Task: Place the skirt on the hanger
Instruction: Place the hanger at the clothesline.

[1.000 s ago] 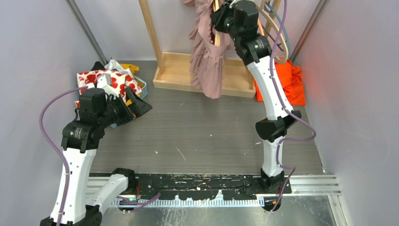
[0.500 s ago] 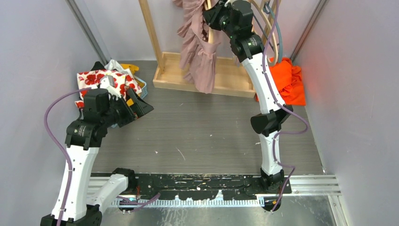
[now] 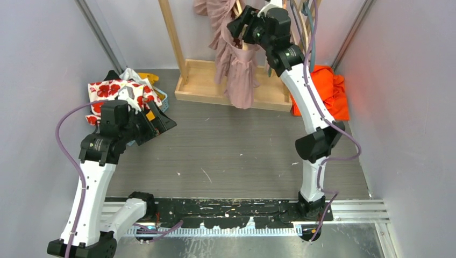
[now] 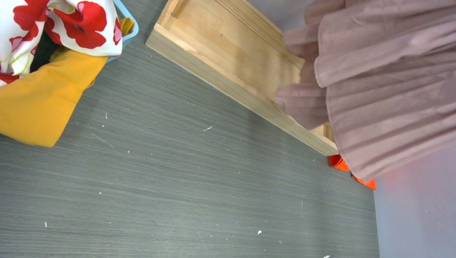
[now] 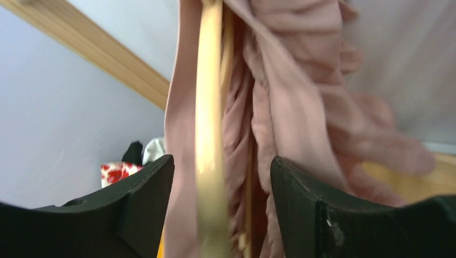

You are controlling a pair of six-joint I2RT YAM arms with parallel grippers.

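Draped on a pale wooden hanger (image 5: pixel 208 107) high in the wooden rack (image 3: pixel 172 37) at the far side of the grey table (image 3: pixel 231 145): a dusty-pink pleated skirt (image 3: pixel 234 64), with cloth on both sides of the hanger's bar and the hem hanging down in front of the rack's base. Reaching up to it, the right gripper (image 5: pixel 221 161), black fingers (image 5: pixel 134 209) spread apart with hanger and folds standing between them, clamped on nothing; impossible to tell whether the pads brush the cloth. Lower and to the left, well apart from the rack, the left gripper (image 3: pixel 159 119), released and empty, poised over bare tabletop beside a blue basket (image 4: pixel 129 32) heaped with a red-flowered white cloth (image 3: pixel 115 88) and a yellow one (image 4: pixel 43 102). Crumpled by the right wall, beside the rack's base, an orange garment (image 3: pixel 330 91).
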